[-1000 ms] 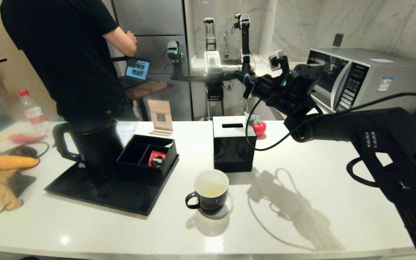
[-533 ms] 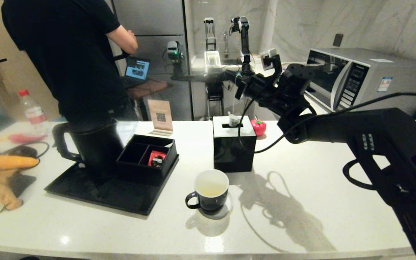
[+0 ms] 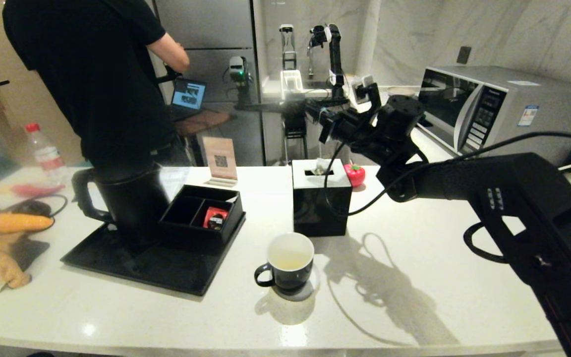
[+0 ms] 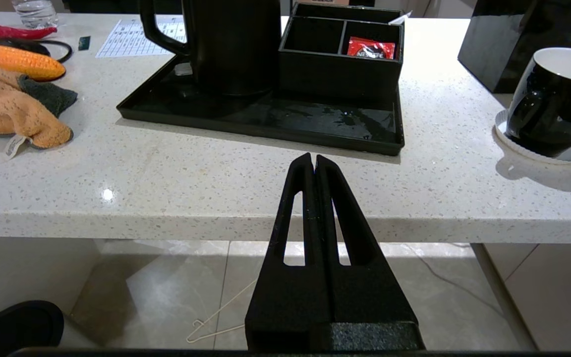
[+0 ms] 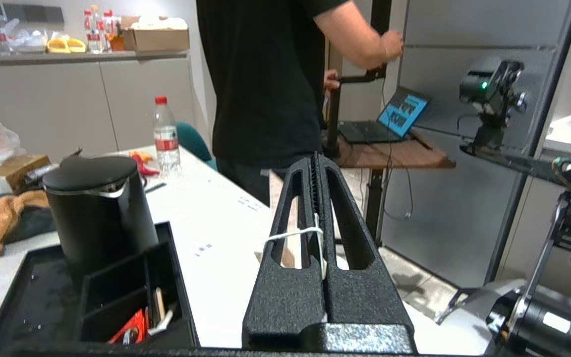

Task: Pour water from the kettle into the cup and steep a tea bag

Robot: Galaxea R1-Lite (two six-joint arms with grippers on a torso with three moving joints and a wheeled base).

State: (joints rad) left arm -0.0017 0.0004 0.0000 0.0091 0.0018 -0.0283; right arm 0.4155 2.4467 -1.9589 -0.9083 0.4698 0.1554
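Though string (image 5: pixel 293 233) shows in right pincer (image 5: pixel 315 161), tea bag (image 3: pixel 321 166) indistinct.

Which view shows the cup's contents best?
The head view: it looks down into the cup, showing its white inside with pale water at the bottom. The left wrist view shows only its black outside and rim; the right wrist view misses it.

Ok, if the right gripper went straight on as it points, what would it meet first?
Probably the man in black standing behind the counter; the right gripper points at his waist, though depth is unclear.
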